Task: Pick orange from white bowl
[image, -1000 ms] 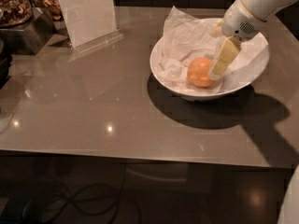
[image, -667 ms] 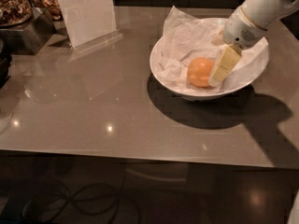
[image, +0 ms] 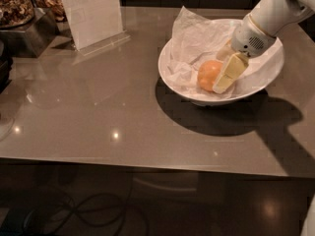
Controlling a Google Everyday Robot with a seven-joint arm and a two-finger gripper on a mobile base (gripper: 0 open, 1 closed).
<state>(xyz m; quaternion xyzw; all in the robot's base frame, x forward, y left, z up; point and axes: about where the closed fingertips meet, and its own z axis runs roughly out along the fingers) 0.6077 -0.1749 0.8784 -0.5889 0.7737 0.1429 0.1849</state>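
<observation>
Reaching in from 2 o'clock, white arm point(image: 275, 11) slants down into bowl point(image: 256, 85). Bowl stands on counter point(image: 98, 122) at roughly 2 o'clock of the scene, upright, wide and shallow, white.

Crumpled white paper point(image: 197, 38) lines the bowl. One corner sticks up above the rim at the bowl's 11 o'clock.

Orange point(image: 207, 75) lies in the bowl on the paper, a little toward 6 o'clock from the bowl's centre. Round, smooth, resting low; not lifted.

Hand point(image: 224, 77) is down inside the bowl, pale yellow, tilted, its tip toward 7 o'clock. It lies against the orange's 3 o'clock side, touching or very nearly so. The hand is still spread, not closed on the orange.

Dark shadow of bowl and arm falls on the counter at the bowl's 5 to 6 o'clock, running off toward the 3 o'clock edge.

Elsewhere on the counter:
- Upright sign point(image: 93, 14) at 11 o'clock, well apart from the bowl.
- Tray point(image: 19, 31) with brown bits at 10 o'clock, beside the sign.

Counter is grey-brown and glossy, with small light spots at 7 to 8 o'clock. Cables point(image: 74, 210) lie on the floor below its near edge.
</observation>
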